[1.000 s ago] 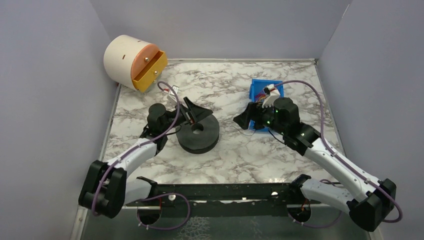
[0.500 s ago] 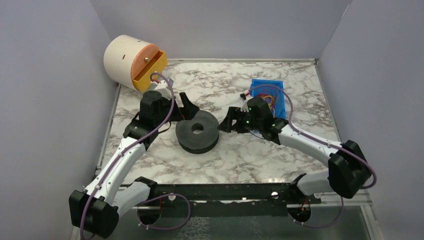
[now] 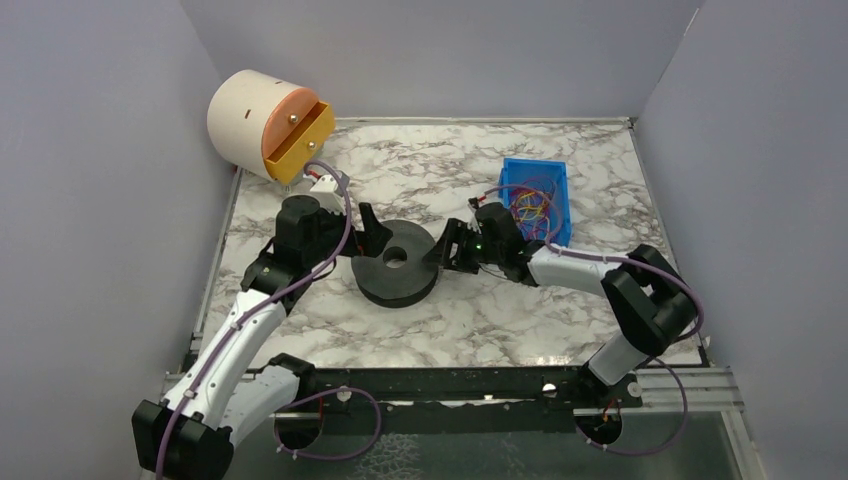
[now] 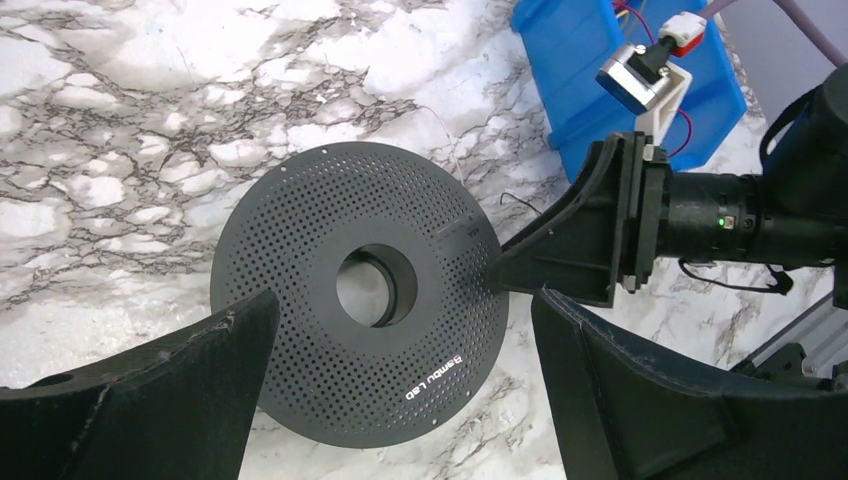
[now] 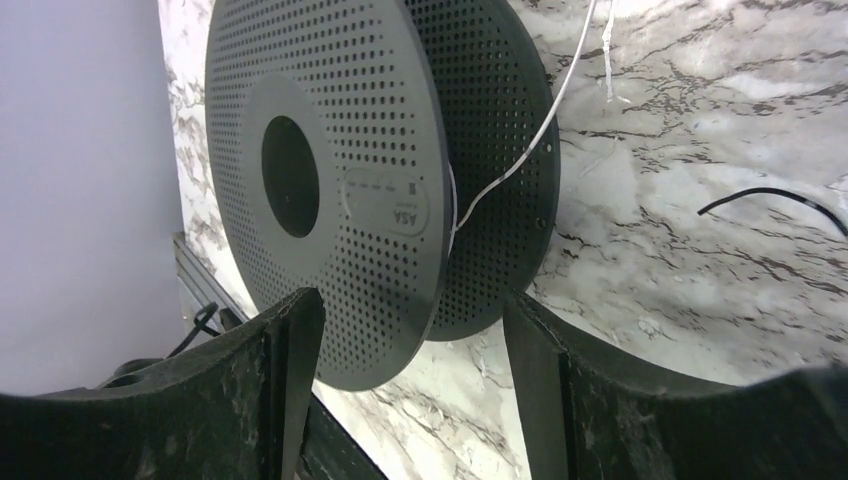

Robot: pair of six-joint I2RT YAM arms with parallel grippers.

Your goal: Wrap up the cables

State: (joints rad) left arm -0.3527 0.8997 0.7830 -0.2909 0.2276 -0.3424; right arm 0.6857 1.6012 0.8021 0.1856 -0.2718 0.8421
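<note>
A black perforated spool (image 3: 395, 262) lies flat in the middle of the marble table; it also shows in the left wrist view (image 4: 360, 290) and the right wrist view (image 5: 340, 180). A thin white wire (image 5: 520, 150) runs from between the spool's flanges onto the table. A black cable end (image 5: 770, 195) lies beside it. My left gripper (image 3: 370, 232) is open at the spool's far left edge, its fingers (image 4: 150, 400) above the disc. My right gripper (image 3: 445, 250) is open at the spool's right edge, its fingers (image 5: 275, 390) either side of the rim and not touching it.
A blue bin (image 3: 535, 195) holding coloured cables stands right of the spool, behind the right arm; it also shows in the left wrist view (image 4: 600, 60). A white drum with an orange drawer front (image 3: 265, 125) sits at the back left corner. Grey walls enclose the table.
My right gripper has moved left from the blue bin to the spool's right edge. My left gripper has moved off the spool's top to its far left edge.
</note>
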